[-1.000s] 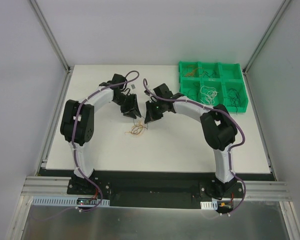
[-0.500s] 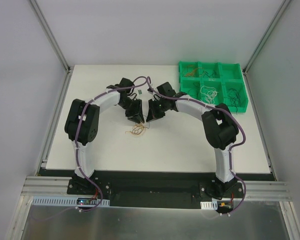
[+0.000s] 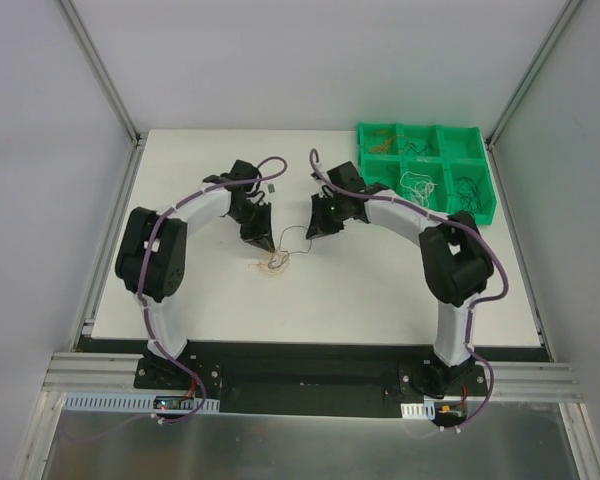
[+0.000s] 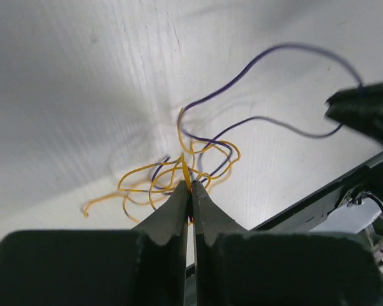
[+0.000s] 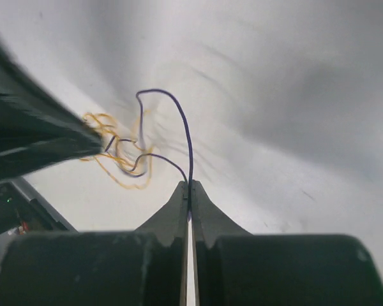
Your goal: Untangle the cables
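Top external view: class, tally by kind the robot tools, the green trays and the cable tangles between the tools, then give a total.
Tools: 2 (left tool, right tool)
green tray: 1
cable tangle: 1
Total: 4

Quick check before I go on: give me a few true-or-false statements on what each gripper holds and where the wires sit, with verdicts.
1. The left gripper is shut on an orange wire. True.
2. The right gripper hangs open over the green tray. False: it is shut on a purple wire, over the table to the left of the tray.
3. The purple wire is fully clear of the orange wire. False: its far end runs in among the orange loops.
4. Several compartments of the green tray hold loose wires. True.
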`<action>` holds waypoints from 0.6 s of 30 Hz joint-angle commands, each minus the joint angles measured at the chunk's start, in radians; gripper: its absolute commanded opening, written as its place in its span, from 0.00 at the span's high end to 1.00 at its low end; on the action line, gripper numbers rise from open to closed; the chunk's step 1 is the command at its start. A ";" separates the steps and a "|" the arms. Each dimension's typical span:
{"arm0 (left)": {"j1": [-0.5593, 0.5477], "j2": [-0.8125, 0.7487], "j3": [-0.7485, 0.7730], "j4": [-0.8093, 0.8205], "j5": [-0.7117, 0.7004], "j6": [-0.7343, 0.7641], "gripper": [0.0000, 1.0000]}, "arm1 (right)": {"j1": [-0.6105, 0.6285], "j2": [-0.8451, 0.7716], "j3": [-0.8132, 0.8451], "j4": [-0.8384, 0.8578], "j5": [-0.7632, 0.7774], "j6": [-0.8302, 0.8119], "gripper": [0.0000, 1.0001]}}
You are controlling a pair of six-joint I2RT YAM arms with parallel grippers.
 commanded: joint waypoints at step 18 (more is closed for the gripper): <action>0.136 -0.824 -0.142 -0.172 -0.829 -0.102 1.00 | -0.439 -0.862 -0.227 -0.349 0.664 -0.055 1.00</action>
